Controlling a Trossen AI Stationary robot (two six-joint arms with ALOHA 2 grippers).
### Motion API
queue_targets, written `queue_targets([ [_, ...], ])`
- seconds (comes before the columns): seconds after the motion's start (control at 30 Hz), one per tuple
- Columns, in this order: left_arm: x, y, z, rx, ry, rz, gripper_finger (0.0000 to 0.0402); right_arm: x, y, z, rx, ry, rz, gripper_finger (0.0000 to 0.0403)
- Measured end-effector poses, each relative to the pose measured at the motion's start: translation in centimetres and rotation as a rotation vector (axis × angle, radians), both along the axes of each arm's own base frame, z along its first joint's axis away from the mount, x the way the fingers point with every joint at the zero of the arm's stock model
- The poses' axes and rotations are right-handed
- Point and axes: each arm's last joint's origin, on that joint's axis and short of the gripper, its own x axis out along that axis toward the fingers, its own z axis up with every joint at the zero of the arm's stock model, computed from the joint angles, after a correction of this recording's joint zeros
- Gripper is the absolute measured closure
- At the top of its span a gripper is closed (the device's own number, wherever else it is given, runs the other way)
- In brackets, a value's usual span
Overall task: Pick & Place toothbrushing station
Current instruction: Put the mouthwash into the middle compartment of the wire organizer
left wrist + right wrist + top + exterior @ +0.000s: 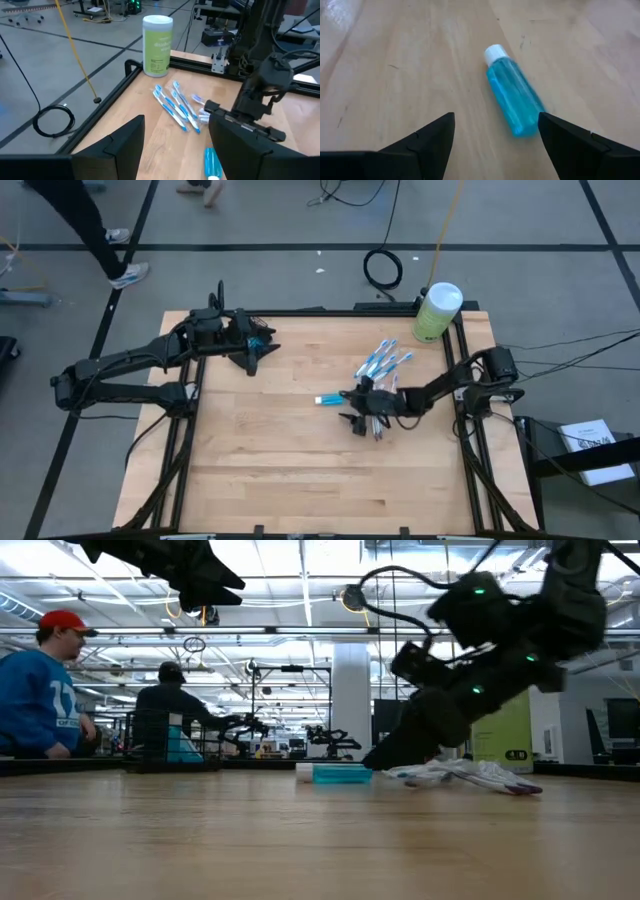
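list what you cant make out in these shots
- High view: part of the toothbrushes is covered by the right hand; their count is uncertain.
- Low view: the wire-mesh cup holder is far off; its contents are unclear.
- Right wrist view: the blue bottle is blurred, no label readable.
- Left wrist view: the bottle is cut off by the edge.

One small clear-blue plastic bottle with a white cap (512, 95). One pale green canister with a white lid (437, 311). Roughly five slim blue-and-white toothbrushes (172, 104) near the canister; more under the arm, uncountable.
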Motion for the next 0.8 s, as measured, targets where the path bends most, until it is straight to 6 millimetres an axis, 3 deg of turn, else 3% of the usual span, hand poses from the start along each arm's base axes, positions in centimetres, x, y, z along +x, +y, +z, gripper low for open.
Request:
queue_targets([
  [0.17,0.0,0.0,0.0,-0.002,0.0,0.0,0.0174,1.6,-1.8,0.8,-0.04,0.077,0.07,0.0124],
  [0.4,0.0,0.0,0.0,-0.024,-0.003,0.005,0.0174,2.4,-3.6,1.5,-0.089,0.092,0.161,0.0128],
  [0.8,0.0,0.0,-0.1,-0.027,0.0,0.006,0.0174,2.9,-4.5,1.5,-0.149,0.091,0.245,0.0131],
])
